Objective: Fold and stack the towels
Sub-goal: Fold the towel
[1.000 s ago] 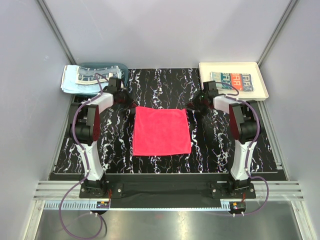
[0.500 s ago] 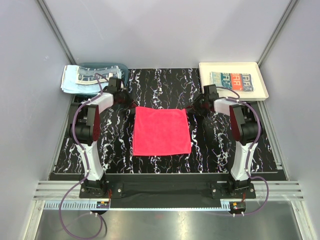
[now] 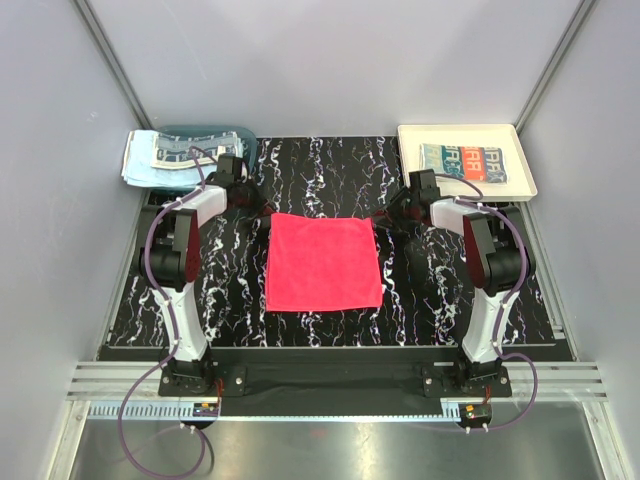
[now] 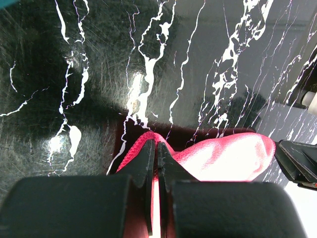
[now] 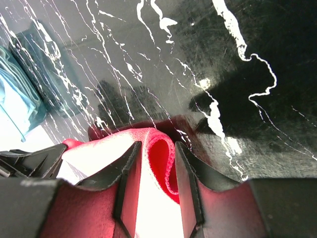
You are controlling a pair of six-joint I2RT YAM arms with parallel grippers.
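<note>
A bright red-pink towel (image 3: 323,262) lies spread flat in the middle of the black marbled mat. My left gripper (image 4: 156,146) is shut on the towel's far left corner (image 4: 141,144), low over the mat. My right gripper (image 5: 157,146) stands open at the far right corner. That corner's curled hem (image 5: 171,168) sits loose between the two fingers. Seen from above, the left gripper (image 3: 258,203) and the right gripper (image 3: 388,213) flank the towel's far edge. More towels (image 3: 165,158), light blue and patterned, are piled at the far left.
The pile rests on a teal basket (image 3: 225,130) at the far left corner. A cream tray (image 3: 522,165) at the far right holds folded patterned cloths (image 3: 462,160). Grey walls close in the sides and back. The mat's edge runs near the arm bases.
My right gripper's jaws have parted from the towel's far right corner, and its wrist has shifted slightly right. The left gripper and the towel have not moved.
</note>
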